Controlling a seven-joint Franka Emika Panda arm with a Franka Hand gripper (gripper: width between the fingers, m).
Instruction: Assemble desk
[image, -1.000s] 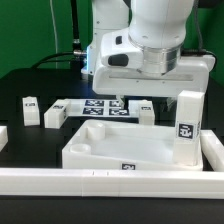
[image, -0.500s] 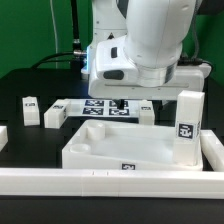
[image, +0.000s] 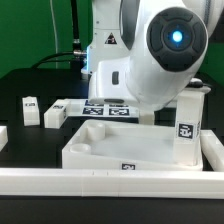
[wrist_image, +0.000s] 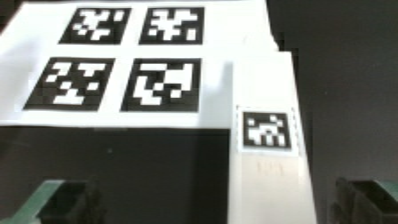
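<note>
From my remote station the biggest thing I see is the black counter (image: 30, 80); it fills the exterior view from edge to edge. Next in size is the white arm (image: 160, 55); its rounded body, with a glowing blue disc, looms over the middle and hides what lies behind it.

The desk is in loose pieces. The tabletop (image: 110, 150) is a white plastic rectangular tray lying flat near the front of the counter; it has a raised rim, shallow recesses inside, and a small black-and-white tag on its front wall. A long white border rail (image: 100, 182) runs along the front, just ahead of the tabletop.

The marker board (image: 100, 108) lies flat behind the tabletop, with square tags printed on it.

The upright leg (image: 187, 120) is a white block with a tag, standing at the tabletop's corner on the exterior view's right; I cannot tell whether it sits in a socket. The first loose leg (image: 31, 108) and the second loose leg (image: 54, 116) lie near each other, toward the exterior view's left, apart from the tabletop.

In the wrist view a fourth leg (wrist_image: 267, 110) lies flat just beside the marker board, tag facing up; the hand (wrist_image: 214, 200) hangs above it, released, its fingers (wrist_image: 63, 200) spread wide and grasping nothing.
</note>
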